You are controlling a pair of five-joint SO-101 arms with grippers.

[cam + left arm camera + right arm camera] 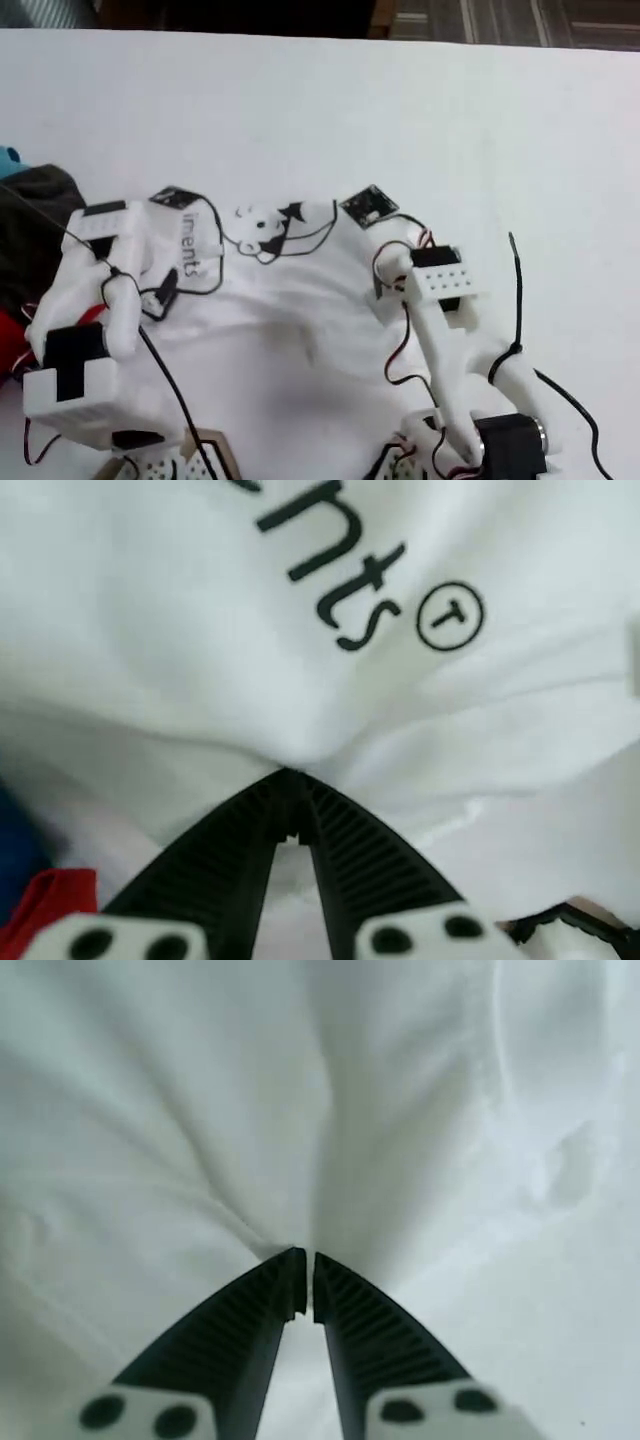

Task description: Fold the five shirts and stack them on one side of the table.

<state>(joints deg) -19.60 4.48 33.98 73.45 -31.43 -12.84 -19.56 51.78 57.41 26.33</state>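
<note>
While the left gripper (288, 785) pinches the white shirt (150, 630), the right gripper (305, 1265) clamps it too.

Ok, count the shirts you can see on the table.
4, it seems. A white shirt lies in the middle; a dark shirt, a blue shirt and a red shirt are heaped at the table's left edge. Others may be hidden there.

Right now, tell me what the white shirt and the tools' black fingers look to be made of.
White shirt: soft knit fabric, probably cotton, matte; it creases and bunches where the left tool and right tool pinch it.
Fingers: hard black plastic, likely printed, matte; fine ribs run across their surfaces.
</note>
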